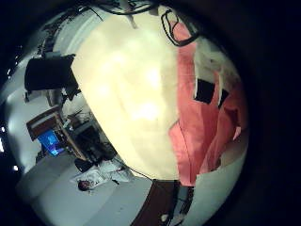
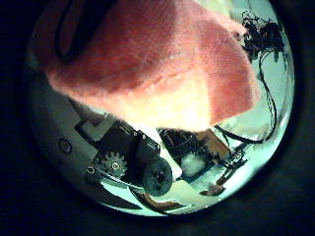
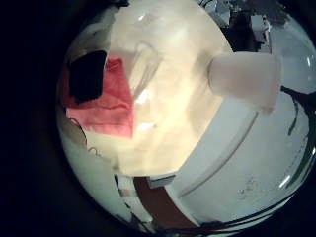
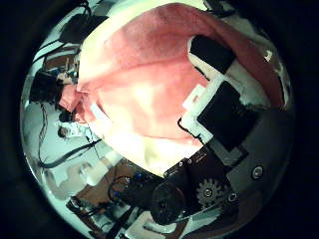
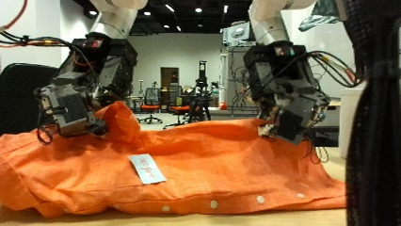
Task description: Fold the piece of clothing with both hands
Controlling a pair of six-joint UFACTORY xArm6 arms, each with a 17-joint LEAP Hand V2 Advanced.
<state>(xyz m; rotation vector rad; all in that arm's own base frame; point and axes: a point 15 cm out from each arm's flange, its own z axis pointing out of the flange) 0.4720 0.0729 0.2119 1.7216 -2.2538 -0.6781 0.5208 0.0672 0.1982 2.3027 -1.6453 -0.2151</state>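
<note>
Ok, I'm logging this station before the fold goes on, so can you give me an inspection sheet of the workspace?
Surface: pale table, largely covered by the garment in the outside view.
Job's things: orange garment spread out, a row of buttons along its near edge, a white label showing; the far edge is lifted at two spots.
Clutter: a whitish cup-shaped container on the table near the right hand.
Hands: left hand pinches a raised peak of cloth; right hand grips the far edge.
Cables: left out of this sheet.
Surroundings: office chairs and stands in the room behind.
</note>
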